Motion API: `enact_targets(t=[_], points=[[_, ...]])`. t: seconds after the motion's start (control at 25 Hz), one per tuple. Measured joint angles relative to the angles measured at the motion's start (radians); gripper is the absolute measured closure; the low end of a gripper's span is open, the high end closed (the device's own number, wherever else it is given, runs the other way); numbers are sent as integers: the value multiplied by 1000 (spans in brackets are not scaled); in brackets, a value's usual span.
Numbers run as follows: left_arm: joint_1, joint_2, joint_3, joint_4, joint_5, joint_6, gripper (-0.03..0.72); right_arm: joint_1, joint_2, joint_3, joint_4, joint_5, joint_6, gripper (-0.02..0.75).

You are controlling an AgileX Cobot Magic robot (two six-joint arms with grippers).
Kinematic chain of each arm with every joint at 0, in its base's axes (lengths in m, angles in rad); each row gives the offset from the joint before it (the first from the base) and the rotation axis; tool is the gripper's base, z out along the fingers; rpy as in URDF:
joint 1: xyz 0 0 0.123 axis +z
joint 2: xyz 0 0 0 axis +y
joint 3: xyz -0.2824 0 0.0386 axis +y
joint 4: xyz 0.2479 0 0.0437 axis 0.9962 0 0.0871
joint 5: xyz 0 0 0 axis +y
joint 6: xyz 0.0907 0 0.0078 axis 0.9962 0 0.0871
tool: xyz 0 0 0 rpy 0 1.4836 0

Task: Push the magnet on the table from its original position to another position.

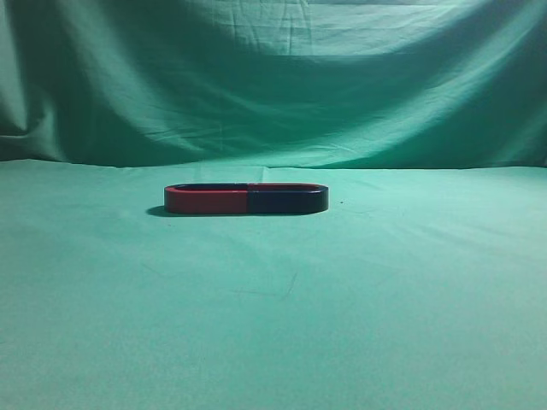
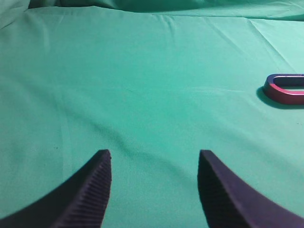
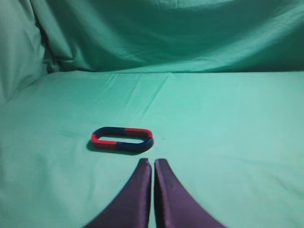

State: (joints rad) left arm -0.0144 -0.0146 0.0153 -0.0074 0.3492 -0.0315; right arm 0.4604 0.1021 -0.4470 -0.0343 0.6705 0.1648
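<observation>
Two flat U-shaped magnets lie end to end as one oval ring on the green table (image 1: 273, 333). The magnet (image 1: 288, 201) is the right half, with a dark navy side and a thin red upper rim. It also shows in the right wrist view (image 3: 138, 145). My right gripper (image 3: 152, 162) is shut and empty, with its tips well above the height of the magnet and not touching it. My left gripper (image 2: 154, 154) is open and empty over bare cloth, well to the left of the ring. Neither gripper shows in the exterior view.
The red-sided magnet (image 1: 207, 201) forms the ring's left half, also seen in the right wrist view (image 3: 102, 141) and at the right edge of the left wrist view (image 2: 284, 97). A green cloth backdrop (image 1: 273, 77) rises behind the table.
</observation>
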Motion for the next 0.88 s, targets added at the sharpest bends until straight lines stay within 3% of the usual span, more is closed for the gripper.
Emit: enact_targets(t=[0.24,0.6,0.88], points=[[0,0,0,0,0,0,316,-29,-55,187,-104,-197,-11,738],[0,0,0,0,0,0,316,-233,-114,414,-116,-266,-14,738],[0,0,0,0,0,0,316,-267,-114,473,-116,-285,-14,738]])
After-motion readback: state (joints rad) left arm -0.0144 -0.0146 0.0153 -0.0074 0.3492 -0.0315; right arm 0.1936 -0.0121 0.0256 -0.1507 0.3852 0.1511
